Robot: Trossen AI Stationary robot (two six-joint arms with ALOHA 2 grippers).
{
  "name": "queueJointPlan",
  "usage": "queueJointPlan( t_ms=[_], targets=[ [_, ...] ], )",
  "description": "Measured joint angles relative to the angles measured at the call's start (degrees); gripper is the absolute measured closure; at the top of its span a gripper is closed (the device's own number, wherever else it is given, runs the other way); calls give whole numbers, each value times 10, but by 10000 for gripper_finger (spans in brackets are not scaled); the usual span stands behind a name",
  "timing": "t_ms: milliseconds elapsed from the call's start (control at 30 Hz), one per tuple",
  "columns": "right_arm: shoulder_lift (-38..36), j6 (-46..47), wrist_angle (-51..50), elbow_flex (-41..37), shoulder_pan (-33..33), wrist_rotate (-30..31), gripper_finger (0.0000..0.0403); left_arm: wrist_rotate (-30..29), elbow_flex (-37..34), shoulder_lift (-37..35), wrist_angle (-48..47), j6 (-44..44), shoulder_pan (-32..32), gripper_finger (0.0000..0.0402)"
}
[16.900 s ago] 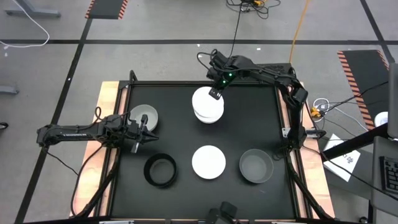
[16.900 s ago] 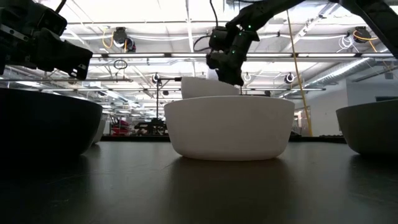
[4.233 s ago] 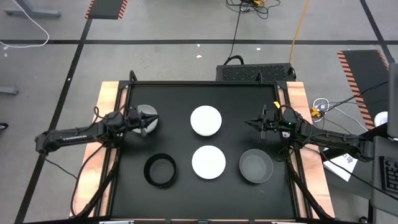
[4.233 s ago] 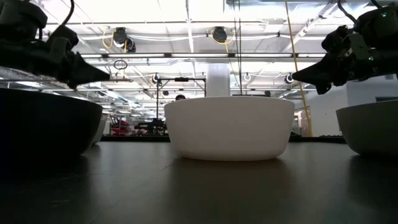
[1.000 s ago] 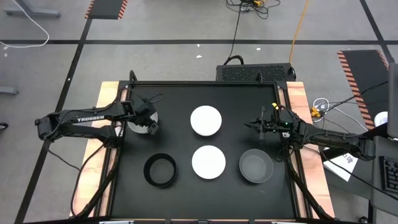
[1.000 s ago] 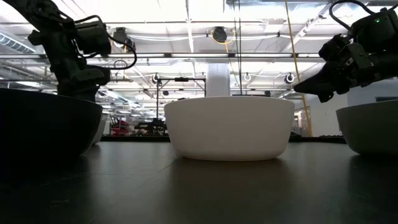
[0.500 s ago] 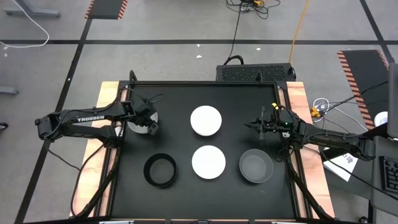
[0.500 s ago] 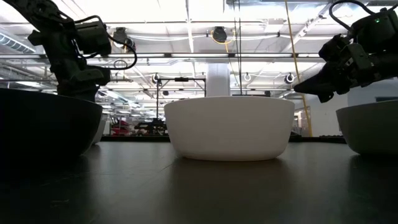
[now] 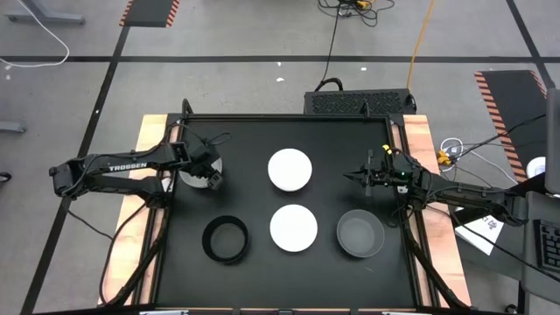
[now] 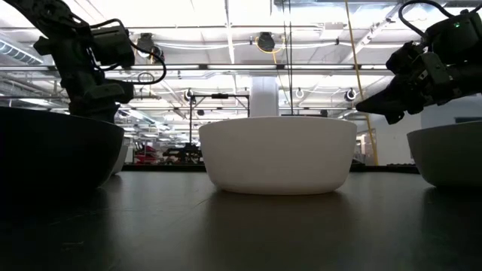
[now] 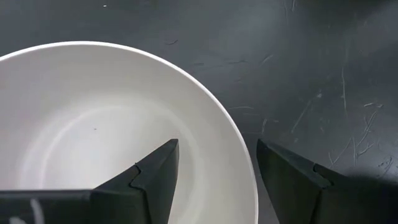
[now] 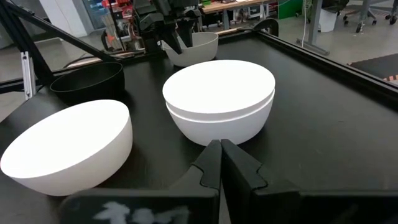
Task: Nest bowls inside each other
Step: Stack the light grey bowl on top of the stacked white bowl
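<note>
A white bowl stands at the table's far left. My left gripper hangs open over it, pointing down, one finger inside the bowl and one outside, with the rim between them untouched. Two nested white bowls stand in the middle of the table, and a single white bowl stands nearer. A black bowl rests near left and a grey bowl near right. My right gripper is shut and holds nothing. It hovers at the table's right side, pointing toward the nested bowls.
The black tabletop has a raised frame along its edges. Open tabletop lies between the left bowl and the nested pair, and between the nested pair and my right gripper. Cables and a dark box lie on the floor beyond the far edge.
</note>
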Motion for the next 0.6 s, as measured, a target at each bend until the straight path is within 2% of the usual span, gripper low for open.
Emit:
queueJointPlan(
  t_ms=[200, 600],
  targets=[
    [0, 1, 0, 0, 0, 0, 403, 1, 0, 0, -2, 1, 0, 196],
    [0, 1, 0, 0, 0, 0, 403, 14, 0, 0, 2, 16, 0, 333]
  ],
)
